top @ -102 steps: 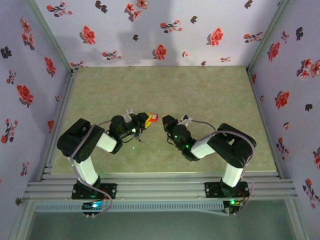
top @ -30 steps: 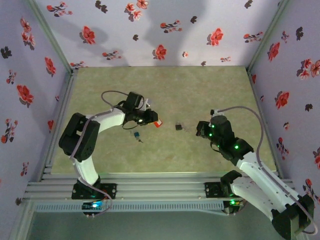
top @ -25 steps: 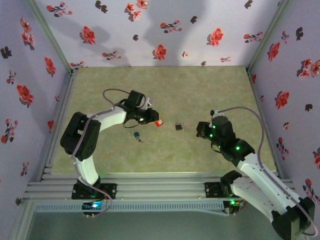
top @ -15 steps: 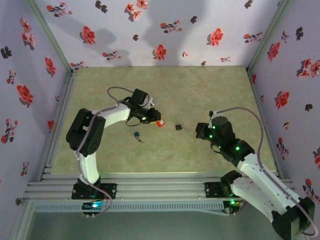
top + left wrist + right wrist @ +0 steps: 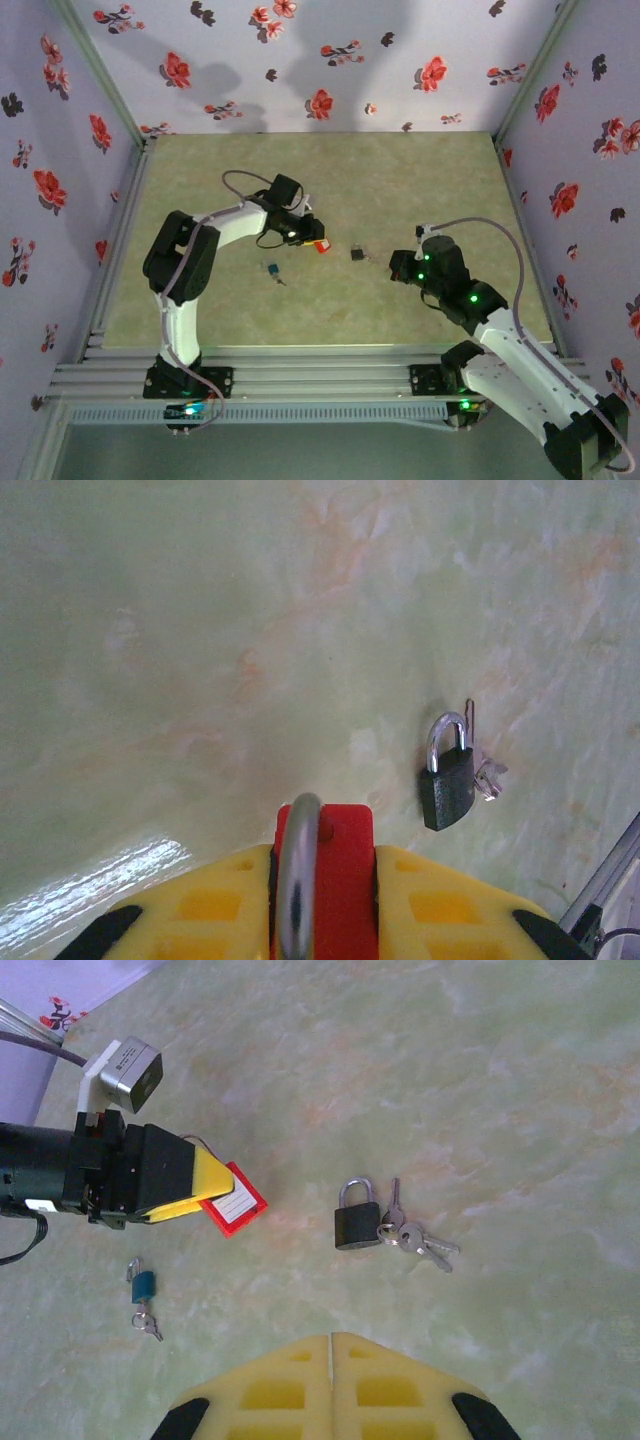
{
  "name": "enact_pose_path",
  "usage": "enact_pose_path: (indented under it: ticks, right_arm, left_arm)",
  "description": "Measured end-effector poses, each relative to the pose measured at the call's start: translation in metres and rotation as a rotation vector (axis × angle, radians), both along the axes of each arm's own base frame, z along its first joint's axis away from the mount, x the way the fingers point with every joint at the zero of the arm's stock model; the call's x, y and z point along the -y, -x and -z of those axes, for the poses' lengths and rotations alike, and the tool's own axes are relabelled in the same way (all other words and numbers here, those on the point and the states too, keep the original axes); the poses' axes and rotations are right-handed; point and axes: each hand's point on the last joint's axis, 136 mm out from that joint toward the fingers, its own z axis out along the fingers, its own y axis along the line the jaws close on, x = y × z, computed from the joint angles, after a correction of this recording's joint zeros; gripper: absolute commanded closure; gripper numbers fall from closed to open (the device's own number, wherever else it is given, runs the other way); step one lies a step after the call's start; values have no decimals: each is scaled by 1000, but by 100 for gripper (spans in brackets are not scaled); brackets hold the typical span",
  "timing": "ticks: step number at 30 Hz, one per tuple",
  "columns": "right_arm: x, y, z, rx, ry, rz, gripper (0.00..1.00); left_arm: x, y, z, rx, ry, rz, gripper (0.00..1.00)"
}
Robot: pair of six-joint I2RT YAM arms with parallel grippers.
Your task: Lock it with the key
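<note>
Small metal keys (image 5: 415, 1238) lie on the table (image 5: 520, 1110), touching a black padlock (image 5: 356, 1224) at its three o'clock. At its nine o'clock the left gripper (image 5: 322, 900) pinches a red padlock (image 5: 238, 1200); the right gripper (image 5: 331, 1345) has its fingers pressed together.

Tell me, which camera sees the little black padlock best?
The right wrist view: the black padlock lies in the open, shackle and its keys plain. The left wrist view shows the padlock off to the side, keys partly behind it. From the top view it is a dark speck.
</note>
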Motion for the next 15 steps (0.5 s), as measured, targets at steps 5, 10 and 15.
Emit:
enact_pose_path:
  ticks: [5, 10, 15]
  right_arm:
    - [-1, 1, 1, -2, -2, -5, 100]
    - [-2, 1, 0, -1, -8, -11, 100]
    - [-3, 1, 0, -4, -11, -16, 100]
  left_arm:
    - [0, 0, 4, -14, -10, 2, 97]
    - [0, 1, 9, -25, -17, 6, 91]
    - [0, 1, 9, -25, -20, 10, 81]
